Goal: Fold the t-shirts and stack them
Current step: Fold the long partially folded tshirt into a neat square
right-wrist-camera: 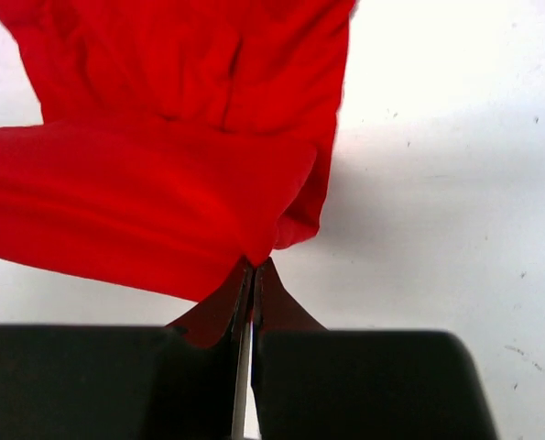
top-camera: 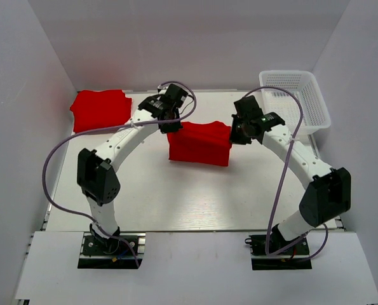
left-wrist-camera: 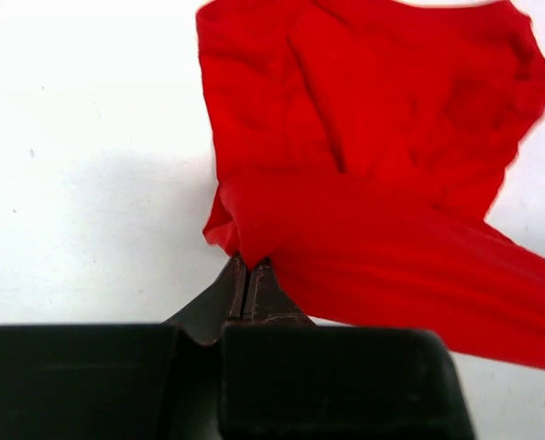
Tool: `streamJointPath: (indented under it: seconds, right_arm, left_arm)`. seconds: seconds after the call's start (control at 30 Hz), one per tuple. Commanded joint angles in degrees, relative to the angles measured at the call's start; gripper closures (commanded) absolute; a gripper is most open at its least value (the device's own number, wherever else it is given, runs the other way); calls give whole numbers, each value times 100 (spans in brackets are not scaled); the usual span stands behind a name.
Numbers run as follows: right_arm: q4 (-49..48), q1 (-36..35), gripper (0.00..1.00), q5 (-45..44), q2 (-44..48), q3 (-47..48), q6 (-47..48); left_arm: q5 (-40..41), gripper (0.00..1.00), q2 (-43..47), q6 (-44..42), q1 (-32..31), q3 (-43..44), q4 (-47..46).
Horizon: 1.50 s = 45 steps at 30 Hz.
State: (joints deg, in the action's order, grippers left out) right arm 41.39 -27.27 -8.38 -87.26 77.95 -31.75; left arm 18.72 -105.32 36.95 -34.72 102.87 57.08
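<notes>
The middle shirt [top-camera: 199,145] lies with its long axis running left to right across the table [top-camera: 176,197], stretched between the two arms near the centre. Its far edge is lifted and the rest of the cloth drops toward the near side. The left gripper [top-camera: 171,127] pinches the shirt's far left corner. In the left wrist view its jaws are closed tight on a fold of red cloth [left-wrist-camera: 373,183]. The right gripper [top-camera: 234,132] holds the far right corner the same way, with jaws pressed together on the bunched fabric [right-wrist-camera: 162,183] and only a thin slit between them. A second shirt [top-camera: 101,109] sits folded flat at the far left corner, well apart from the first. A white mesh basket [top-camera: 297,101] stands at the far right corner. The tabletop is plain white, and pale walls close it in on three sides.
</notes>
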Motion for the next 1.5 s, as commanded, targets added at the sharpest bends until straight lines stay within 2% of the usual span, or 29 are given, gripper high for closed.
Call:
streamJointPath:
  seconds: [0.0,0.4,0.8,0.83,0.87,0.9,0.93,0.97,1.0,1.2,1.27,1.3,1.33,1.47]
  right_arm:
    - [-8,221,100,-277,-219,325,221]
    - [-184,705,100,196,-1354,1231,345]
    - [-587,1013,100,768,-2655,1881,231]
    - [-675,1013,99,777,-2673,1873,230]
    - [-737,1004,92,785,-2760,1864,248]
    - [-850,1013,68,777,-2770,1890,283]
    - [-947,995,48,968,-2778,1890,361]
    - [-1018,1030,20,987,-2778,1951,371]
    - [-1132,1039,10,1014,-2778,2030,397]
    - [-1001,1004,10,1031,-2315,2321,766]
    - [-1158,987,10,1172,-2016,1997,932]
    - [-1237,952,10,1538,-1805,1865,1003]
    - [-1421,943,10,1646,-1733,1455,1039]
    - [-1580,890,10,2103,-1337,776,1302]
  left_arm:
    - [483,100,-137,14,246,461,261]
    - [141,100,-1377,-557,730,1762,-48]
    - [-105,100,-2203,-856,1020,1886,-961]
    - [-184,95,-2273,-856,1020,1886,-962]
    - [-185,83,-2274,-934,1020,1886,-1031]
    - [-237,65,-2274,-935,1020,1886,-1032]
    - [-237,41,-2326,-987,1020,1886,-1093]
    - [-237,7,-2327,-988,1020,1886,-1094]
    - [-185,0,-2274,-988,1020,1886,-1094]
    - [-53,0,-1897,-988,1073,1816,-1041]
    - [-53,0,-1739,-1040,1073,1536,-1041]
    - [-53,0,-1564,-1041,1073,1413,-1041]
    - [-140,0,-1466,-1093,1073,1272,-1041]
    - [-510,0,-1184,-1260,1073,621,-1383]
